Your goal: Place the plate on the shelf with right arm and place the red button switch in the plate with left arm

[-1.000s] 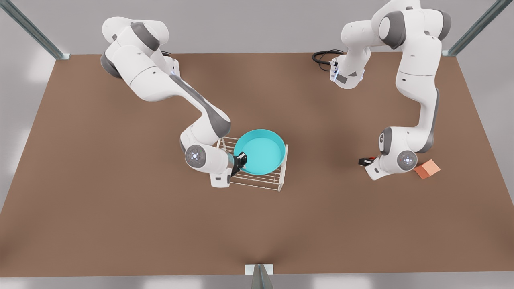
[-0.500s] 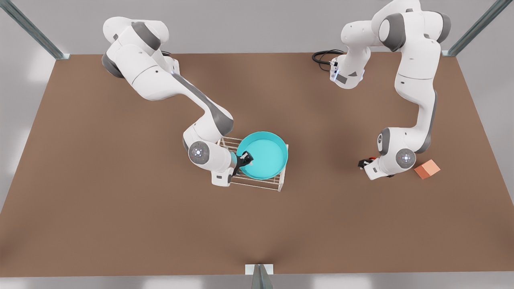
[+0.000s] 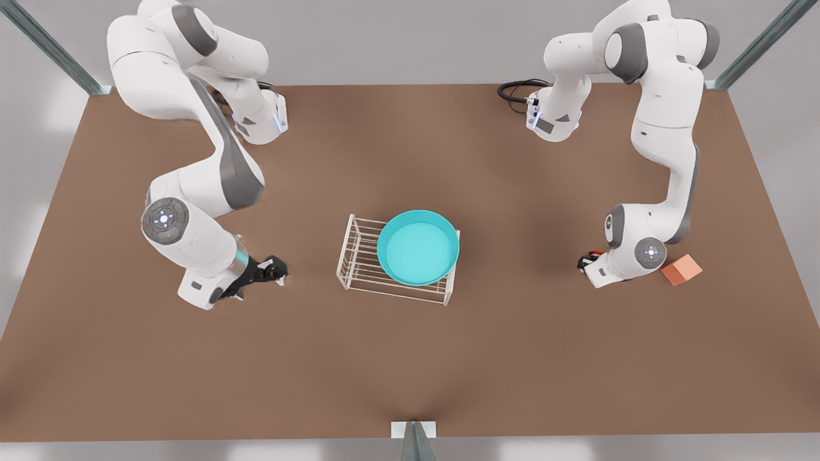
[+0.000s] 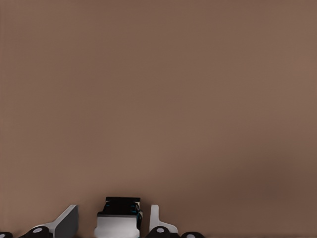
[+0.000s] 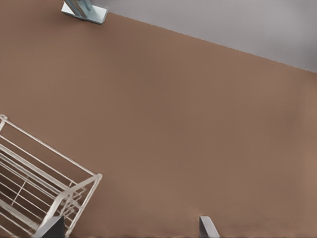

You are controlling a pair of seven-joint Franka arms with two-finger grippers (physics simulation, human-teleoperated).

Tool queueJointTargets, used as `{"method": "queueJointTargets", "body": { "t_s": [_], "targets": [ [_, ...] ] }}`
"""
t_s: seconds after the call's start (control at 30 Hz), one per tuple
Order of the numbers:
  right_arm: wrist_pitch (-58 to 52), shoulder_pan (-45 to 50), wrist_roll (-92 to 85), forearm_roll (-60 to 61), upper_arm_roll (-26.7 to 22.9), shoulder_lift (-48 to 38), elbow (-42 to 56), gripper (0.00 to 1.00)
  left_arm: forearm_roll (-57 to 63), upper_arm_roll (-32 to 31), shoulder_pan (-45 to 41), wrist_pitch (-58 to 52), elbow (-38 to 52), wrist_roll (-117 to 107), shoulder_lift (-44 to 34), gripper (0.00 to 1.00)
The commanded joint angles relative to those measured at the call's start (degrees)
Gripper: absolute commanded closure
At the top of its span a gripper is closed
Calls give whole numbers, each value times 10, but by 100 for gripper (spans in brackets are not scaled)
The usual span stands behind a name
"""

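Note:
The turquoise plate [image 3: 418, 246] rests on the white wire shelf [image 3: 359, 256], over the end toward the front view's right. My right gripper [image 3: 277, 269] hangs open above the table to the front view's left of the shelf, well apart from it. In the right wrist view its fingertips [image 5: 207, 225] are spread wide, with a corner of the shelf [image 5: 34, 188] beside them. My left gripper [image 3: 585, 261] is low at the front view's right, open, straddling the red button switch [image 3: 594, 253]. The left wrist view shows the switch's black box [image 4: 119, 218] between the fingers [image 4: 69, 220], red cap hidden.
An orange block [image 3: 681, 269] lies just to the front view's right of the left arm's wrist. A black cable [image 3: 516, 89] coils at the table's far edge. A metal post bracket [image 3: 413, 430] stands at the near edge.
My right gripper let go of the plate's rim and drew far back toward the front view's left, leaving the plate on the shelf. The left gripper stayed over the switch.

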Motion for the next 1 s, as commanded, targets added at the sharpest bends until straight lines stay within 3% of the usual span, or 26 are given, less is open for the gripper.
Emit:
{"method": "queueJointTargets", "body": {
  "t_s": [0.0, 0.1, 0.13, 0.23, 0.33, 0.4, 0.97],
  "targets": [
    [-219, -4, -39, -49, -44, -51, 8, 0, 0, 1, -2, 0, 0, -13, 0, 23],
    [-242, 2, -51, 20, -79, -157, -27, 0, -1, 1, -2, 0, -1, -13, 1, 23],
    [-240, 15, -42, 77, -126, -188, -61, 0, -1, 1, -2, 0, -2, -13, 3, 23],
    [-232, 13, -39, 73, -131, -191, -75, 0, -1, 1, -2, 0, -4, -13, 4, 23],
    [-231, 11, -43, 76, -131, -188, -75, 0, -1, 1, -3, -1, -3, -12, 3, 46],
    [-231, 10, -49, 77, -131, -186, -75, 0, -1, 1, -4, -1, -2, -12, 3, 48],
    [-227, 11, -52, 82, -135, -178, -75, 0, 2, 1, -11, 6, 0, -13, 11, 48]
  ]
}}
